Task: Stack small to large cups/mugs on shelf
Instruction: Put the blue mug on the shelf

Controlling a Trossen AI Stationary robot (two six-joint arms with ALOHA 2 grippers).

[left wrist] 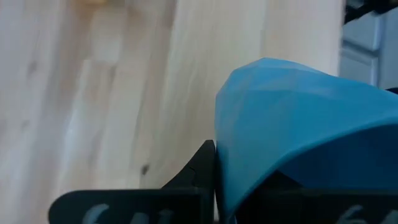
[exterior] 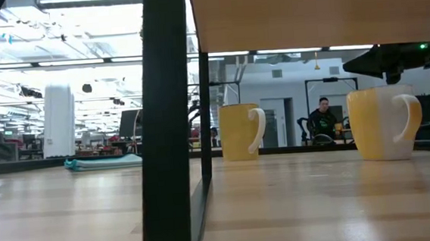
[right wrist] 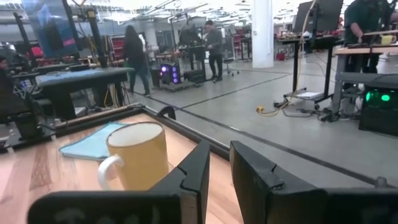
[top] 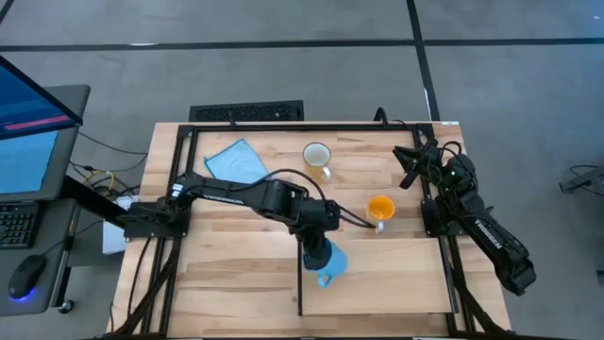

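Light-blue small handled mug (top: 327,260) clamped in left tool (top: 319,253) over pale wood shelf board (top: 396,279). Right tool (top: 412,170) idle, narrowly parted, empty. Risk: tipping if released tilted.

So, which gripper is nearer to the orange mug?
Right. The left gripper, shut on the blue mug, is beside the orange mug; the right gripper waits nearer.

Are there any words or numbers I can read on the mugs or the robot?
None can be read.
The blue mug, orange mug and white mug look plain.
Pale marks on the left gripper and right gripper housings are too cropped to read.
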